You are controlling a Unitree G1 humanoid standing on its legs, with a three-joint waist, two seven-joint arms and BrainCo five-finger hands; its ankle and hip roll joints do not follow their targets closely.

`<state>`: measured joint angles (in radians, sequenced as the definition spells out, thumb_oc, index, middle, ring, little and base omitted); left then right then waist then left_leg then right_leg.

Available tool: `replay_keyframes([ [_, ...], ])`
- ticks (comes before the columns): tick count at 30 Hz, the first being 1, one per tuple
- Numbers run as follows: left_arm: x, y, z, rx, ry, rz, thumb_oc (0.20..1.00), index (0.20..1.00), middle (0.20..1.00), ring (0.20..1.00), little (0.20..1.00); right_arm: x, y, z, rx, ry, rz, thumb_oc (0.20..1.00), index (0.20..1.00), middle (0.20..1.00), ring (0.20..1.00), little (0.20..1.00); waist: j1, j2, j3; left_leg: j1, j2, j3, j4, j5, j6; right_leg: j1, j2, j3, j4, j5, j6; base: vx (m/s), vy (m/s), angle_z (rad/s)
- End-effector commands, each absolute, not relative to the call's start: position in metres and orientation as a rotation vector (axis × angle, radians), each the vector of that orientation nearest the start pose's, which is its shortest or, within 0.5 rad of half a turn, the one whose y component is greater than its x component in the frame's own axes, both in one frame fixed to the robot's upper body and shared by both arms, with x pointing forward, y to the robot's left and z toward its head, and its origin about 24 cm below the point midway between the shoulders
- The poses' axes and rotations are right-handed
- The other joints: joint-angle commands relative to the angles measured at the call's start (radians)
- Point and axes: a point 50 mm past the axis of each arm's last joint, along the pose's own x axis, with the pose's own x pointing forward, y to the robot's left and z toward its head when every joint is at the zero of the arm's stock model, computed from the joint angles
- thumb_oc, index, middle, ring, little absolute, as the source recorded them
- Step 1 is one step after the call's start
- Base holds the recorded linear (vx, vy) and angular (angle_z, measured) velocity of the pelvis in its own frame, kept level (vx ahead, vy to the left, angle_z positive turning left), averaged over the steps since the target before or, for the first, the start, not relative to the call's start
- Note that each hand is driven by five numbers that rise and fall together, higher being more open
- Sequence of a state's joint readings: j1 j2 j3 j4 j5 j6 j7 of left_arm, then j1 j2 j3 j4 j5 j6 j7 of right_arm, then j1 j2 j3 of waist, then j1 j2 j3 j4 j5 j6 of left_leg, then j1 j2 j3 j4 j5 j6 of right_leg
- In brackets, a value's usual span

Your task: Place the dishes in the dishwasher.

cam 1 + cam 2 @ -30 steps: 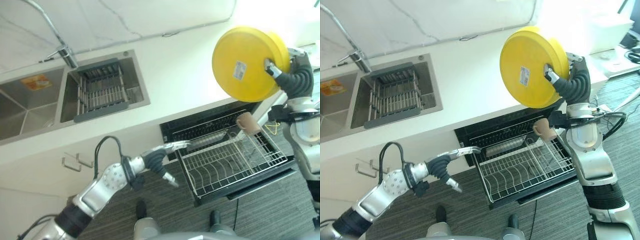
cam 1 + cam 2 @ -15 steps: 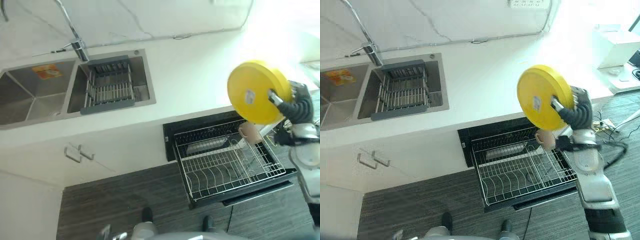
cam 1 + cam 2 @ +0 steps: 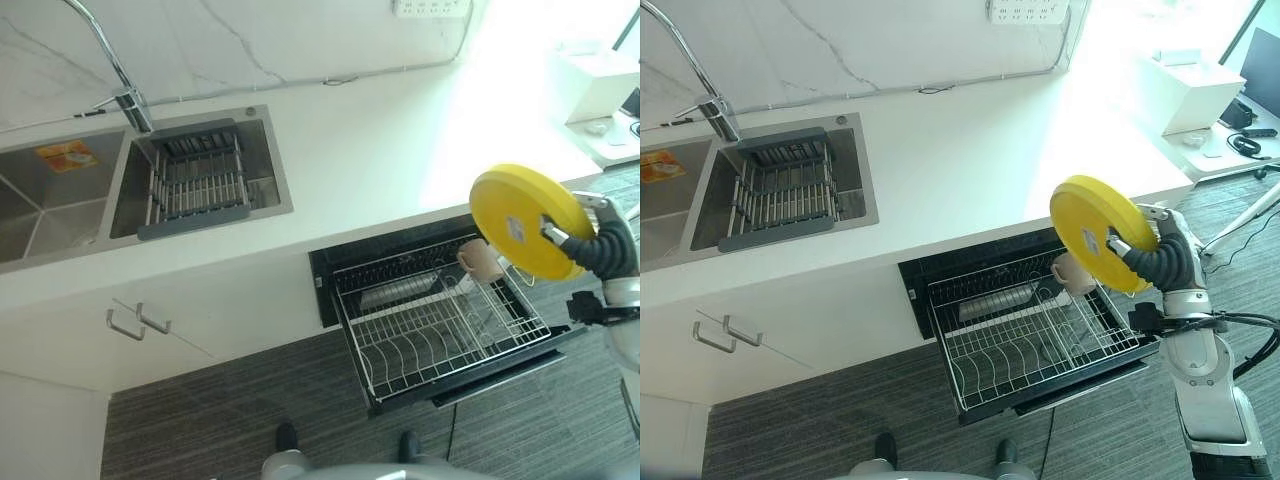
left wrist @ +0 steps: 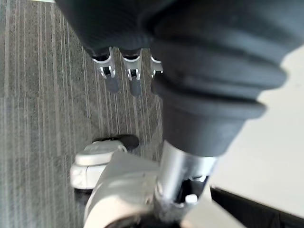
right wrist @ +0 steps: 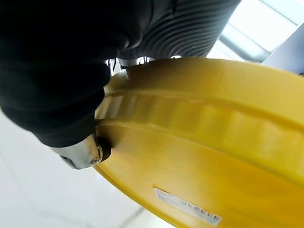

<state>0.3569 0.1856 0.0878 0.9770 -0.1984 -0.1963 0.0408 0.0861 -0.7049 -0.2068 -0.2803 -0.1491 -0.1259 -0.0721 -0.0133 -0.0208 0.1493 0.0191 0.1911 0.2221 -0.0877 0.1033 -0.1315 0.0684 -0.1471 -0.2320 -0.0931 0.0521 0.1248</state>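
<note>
I am standing in front of the long white counter point(image 3: 380, 150), which is carrying no loose dishes that I can see. The double sink point(image 3: 75, 190) is set into it on my left, with a grey drying rack point(image 3: 193, 183) sitting inside the nearer basin.

Below the counter edge, the dishwasher point(image 3: 940, 270) is open and its wire rack point(image 3: 1030, 335) is pulled out over the striped floor point(image 3: 200, 420). The rack's plate rows are looking empty; I am seeing only one beige cup point(image 3: 1070, 272) resting near its back right corner, and something pale lying along its back that I cannot make out.

I am holding the yellow plate point(image 3: 1102, 232) up on edge in my right hand point(image 3: 1160, 262), above the right end of the rack and clear of the wires, not yet touching them. My thumb is pressing on the plate's underside and my fingers are wrapping over its rim behind, so the hand is pinching the plate.

My left hand point(image 4: 121, 71) is hanging low over the floor, fingers relaxed and holding nothing.

So I am judging the task as early to midway: one cup is in, and this plate is left to lower and slot between the tines.
</note>
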Motion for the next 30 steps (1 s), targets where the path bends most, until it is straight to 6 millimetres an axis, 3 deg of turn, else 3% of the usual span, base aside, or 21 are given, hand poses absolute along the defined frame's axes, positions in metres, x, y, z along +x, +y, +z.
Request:
replay_keyframes([
  [1, 0.063, 0.262, -0.142, 0.043, 0.945, 0.418, 1.000, 1.000, 1.000, 1.000, 1.000, 0.227, -0.248, 0.212, -0.962, -0.682, -0.084, 0.200, 0.200, 0.200, 0.200, 0.200, 0.021, -0.011, 0.008, 0.038, 0.056, -0.025, 0.000, -0.049, -0.012, 0.070, -0.077, -0.026, 0.034, -0.067, 0.060, 0.04, 0.000, 0.07],
  [6, 0.080, 0.265, -0.137, 0.083, 0.912, 0.376, 1.000, 1.000, 1.000, 1.000, 1.000, 0.239, -0.235, 0.211, -1.074, -0.723, -0.021, 0.200, 0.200, 0.200, 0.200, 0.200, 0.048, -0.007, 0.039, -0.022, 0.039, -0.067, 0.105, -0.070, -0.015, 0.044, -0.074, -0.013, 0.119, -0.115, 0.041, -0.02, -0.011, 0.04],
  [14, 0.102, 0.277, -0.127, 0.126, 0.867, 0.348, 1.000, 1.000, 1.000, 1.000, 1.000, 0.261, -0.217, 0.217, -1.278, -0.767, 0.097, 0.200, 0.200, 0.200, 0.200, 0.200, 0.085, 0.002, 0.087, -0.139, 0.027, -0.108, 0.265, -0.109, -0.019, -0.011, -0.087, -0.015, 0.205, -0.139, 0.028, -0.08, 0.002, 0.09],
  [22, 0.111, 0.288, -0.120, 0.131, 0.843, 0.361, 1.000, 1.000, 1.000, 1.000, 1.000, 0.271, -0.206, 0.211, -1.365, -0.752, 0.180, 0.200, 0.200, 0.200, 0.200, 0.200, 0.084, 0.005, 0.131, -0.189, 0.033, -0.117, 0.366, -0.140, -0.017, -0.075, -0.091, -0.011, 0.302, -0.170, 0.013, -0.06, 0.001, 0.03],
  [30, 0.125, 0.293, -0.112, 0.109, 0.783, 0.365, 1.000, 1.000, 1.000, 1.000, 1.000, 0.284, -0.209, 0.196, -1.446, -0.679, 0.228, 0.200, 0.200, 0.200, 0.200, 0.200, 0.085, 0.017, 0.185, -0.234, 0.051, -0.118, 0.399, -0.116, -0.024, -0.150, -0.102, -0.012, 0.374, -0.183, 0.013, -0.10, 0.009, 0.00],
])
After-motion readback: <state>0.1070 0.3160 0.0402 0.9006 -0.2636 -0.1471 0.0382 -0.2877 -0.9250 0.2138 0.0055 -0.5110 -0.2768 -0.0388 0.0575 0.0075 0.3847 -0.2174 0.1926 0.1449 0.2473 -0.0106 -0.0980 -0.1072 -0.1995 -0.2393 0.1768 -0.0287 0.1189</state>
